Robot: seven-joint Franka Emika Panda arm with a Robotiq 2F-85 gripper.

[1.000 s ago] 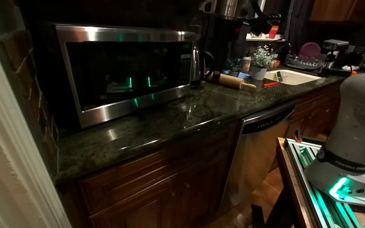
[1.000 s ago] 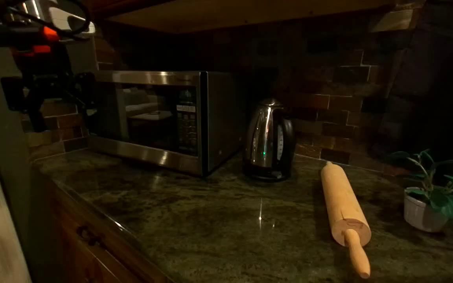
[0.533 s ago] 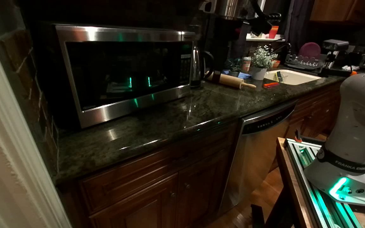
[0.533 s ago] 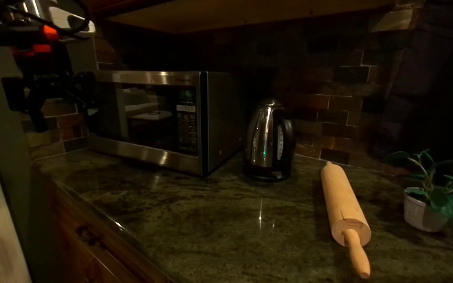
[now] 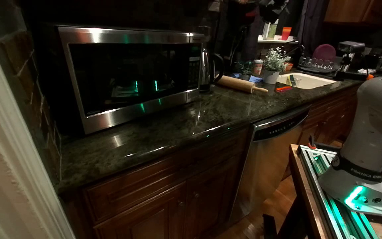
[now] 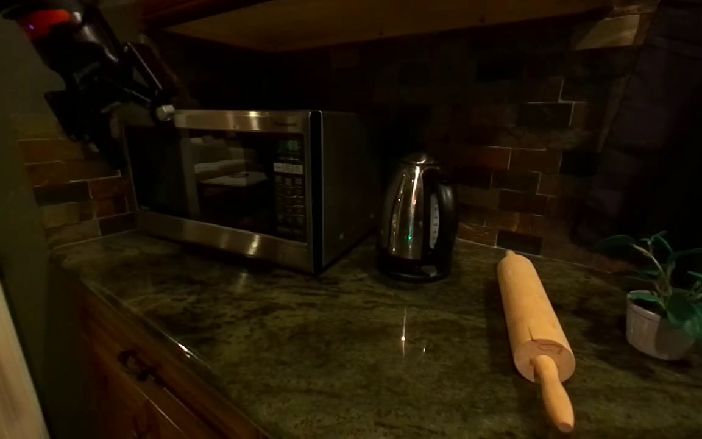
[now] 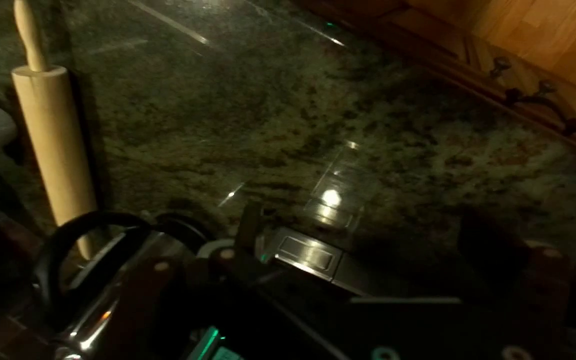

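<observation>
Dimly lit brickwork (image 6: 509,158); pincer (image 7: 363,225) above glossy counter (image 6: 339,353).

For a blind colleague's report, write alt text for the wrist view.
An open, apparently empty robot gripper spans the bottom, with a silver part of the microwave showing between its fingers. A wooden rolling pin lies at left on a speckled green counter; a shiny kettle with a black handle sits at lower left.

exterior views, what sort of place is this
Most likely a home kitchen: a microwave and a kettle stand on a dark counter, with a sink further along it.
</observation>
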